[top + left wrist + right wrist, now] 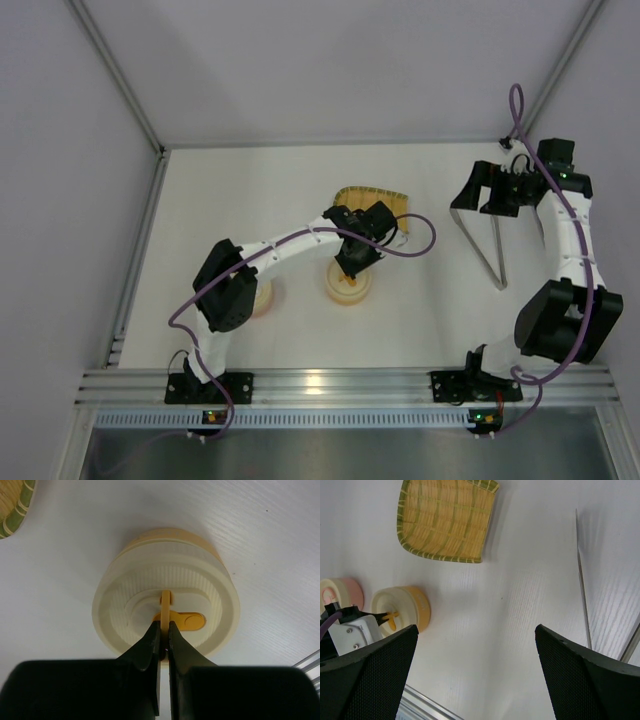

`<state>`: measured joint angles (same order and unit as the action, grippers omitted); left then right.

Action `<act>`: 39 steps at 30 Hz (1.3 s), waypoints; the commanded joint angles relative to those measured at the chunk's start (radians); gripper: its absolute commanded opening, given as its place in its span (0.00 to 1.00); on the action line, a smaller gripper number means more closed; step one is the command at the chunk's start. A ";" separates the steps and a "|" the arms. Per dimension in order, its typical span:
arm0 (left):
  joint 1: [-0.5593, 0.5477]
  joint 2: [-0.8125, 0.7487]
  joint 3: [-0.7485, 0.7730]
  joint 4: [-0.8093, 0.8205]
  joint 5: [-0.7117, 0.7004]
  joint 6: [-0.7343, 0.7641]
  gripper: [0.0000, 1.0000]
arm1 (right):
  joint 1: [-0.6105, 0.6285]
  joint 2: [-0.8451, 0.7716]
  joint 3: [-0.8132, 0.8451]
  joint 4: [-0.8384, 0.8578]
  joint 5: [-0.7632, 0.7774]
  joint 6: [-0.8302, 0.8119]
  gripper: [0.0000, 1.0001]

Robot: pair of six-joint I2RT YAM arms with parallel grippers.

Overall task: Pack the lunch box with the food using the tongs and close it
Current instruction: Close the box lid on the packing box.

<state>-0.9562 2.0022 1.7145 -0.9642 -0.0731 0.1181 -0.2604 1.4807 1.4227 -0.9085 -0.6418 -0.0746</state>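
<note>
The lunch box (165, 575) is a round orange tub with a ribbed cream lid sitting on it. It also shows in the top view as the lunch box (348, 288) and in the right wrist view as the lunch box (405, 607). My left gripper (164, 630) is shut on the thin yellow upright handle (165, 599) at the lid's centre. The tongs (487, 245) lie on the table to the right as a narrow V. Both arms of the tongs (582, 580) show in the right wrist view. My right gripper (476, 630) hangs open above bare table, left of them. The food is out of view.
A yellow ribbed tray (445, 520) with a green rim lies behind the lunch box, and its corner shows as the tray (15, 502). A second, pink round tub (262, 296) stands left of the lunch box. An aluminium rail (340, 385) runs along the near table edge.
</note>
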 commanded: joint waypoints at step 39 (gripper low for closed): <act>0.109 -0.026 -0.065 0.035 0.151 -0.026 0.10 | -0.023 0.006 -0.027 0.019 -0.027 -0.004 0.99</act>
<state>-0.8635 1.9926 1.6924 -0.9424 0.0017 0.1158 -0.2638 1.4841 1.3876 -0.9062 -0.6491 -0.0681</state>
